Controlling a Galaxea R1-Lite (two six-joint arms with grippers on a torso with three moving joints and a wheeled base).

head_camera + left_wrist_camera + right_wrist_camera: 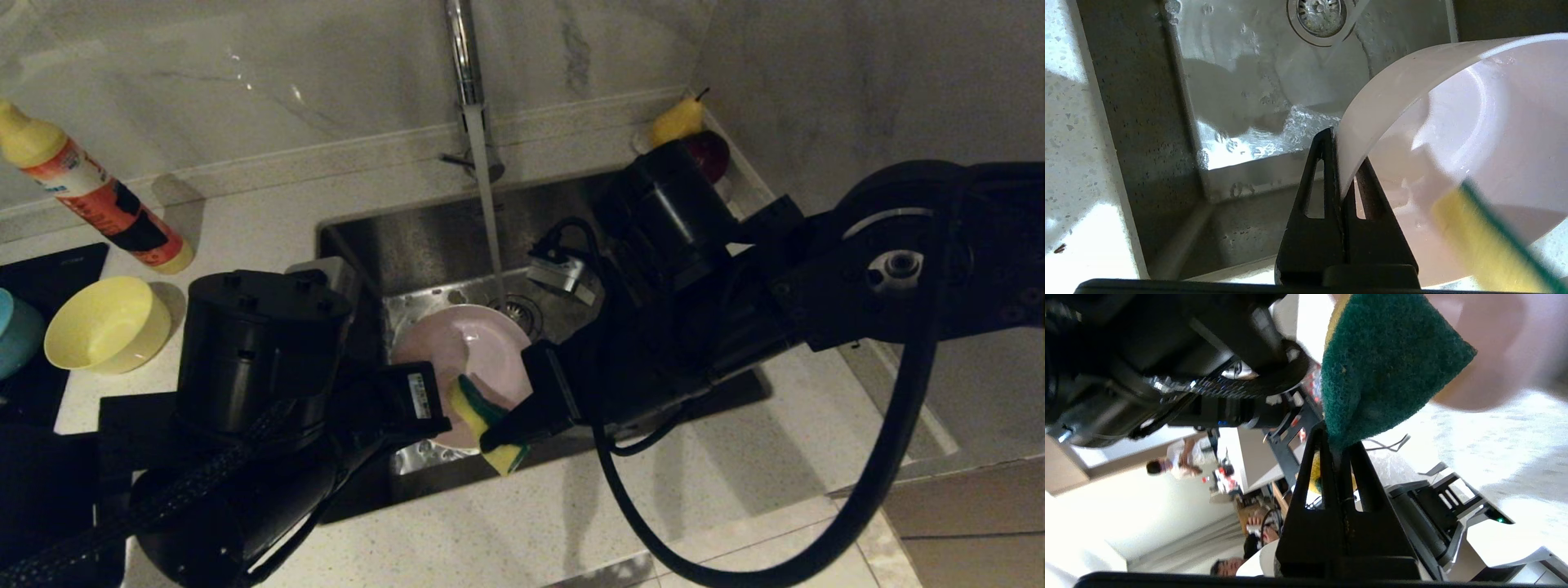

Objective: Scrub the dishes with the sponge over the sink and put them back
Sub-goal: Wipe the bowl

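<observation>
1. The pink bowl [469, 359] hangs tilted over the sink [424, 245], its open side turned toward the right arm; the left gripper [1340, 163] pinches its rim, one finger inside the wall and one outside.
2. The right gripper [1340, 451] has its jaws pressed together on a corner of the sponge [487, 420], which sits at the bowl's near rim, green face toward the bowl; whether it presses the wall I cannot tell.
3. The sponge's long axis runs roughly across the rim, so I judge the scrub calls for a sweep into the bowl's hollow.
4. Water falls from the tap [467, 73] to the drain behind the bowl.
5. The yellow bowl [106, 324] and blue bowl [15, 331] wait on the counter, beyond the left arm.
</observation>
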